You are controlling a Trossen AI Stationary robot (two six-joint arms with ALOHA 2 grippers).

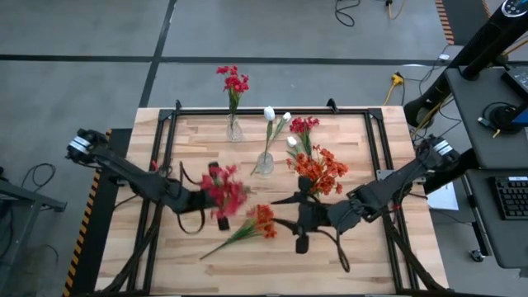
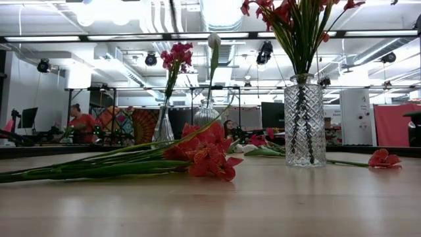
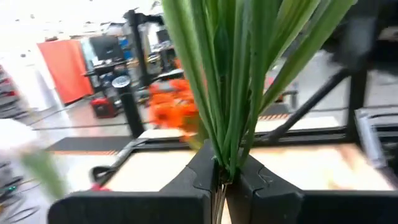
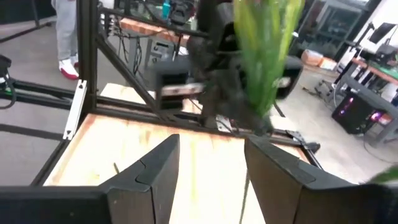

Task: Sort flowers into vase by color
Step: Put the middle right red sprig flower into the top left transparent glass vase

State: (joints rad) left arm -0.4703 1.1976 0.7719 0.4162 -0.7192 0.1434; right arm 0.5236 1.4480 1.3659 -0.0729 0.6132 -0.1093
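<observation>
My left gripper (image 1: 211,203) is shut on a crimson-red flower (image 1: 224,190) over the table's middle. Its green stalks (image 3: 236,74) rise from the fingers in the left wrist view. An orange-red flower (image 1: 247,228) lies flat on the wood (image 2: 197,157) beside it. My right gripper (image 1: 299,221) hovers open just right of that flower and touches nothing (image 4: 208,162). Three glass vases stand upright: one holds crimson stems (image 1: 234,124), one holds white buds (image 1: 266,161), and one holds orange-red clusters (image 1: 318,172). My left gripper pinches the crimson flower's bundled stalks and leaves (image 3: 226,167) between its two shut fingers, low on the stem. The stalks fan out beyond the fingers toward the bloom. In the high view the flower head (image 1: 224,190) shows above the gripper, with no part seen lying on the table.
A black frame (image 1: 247,109) borders the tabletop. The cut-glass vase (image 2: 304,122) stands close to the right arm. A loose red bloom (image 2: 383,158) lies on the wood near it. Bare wood shows along the near edge (image 1: 247,276). People and equipment are in the room behind (image 2: 82,122).
</observation>
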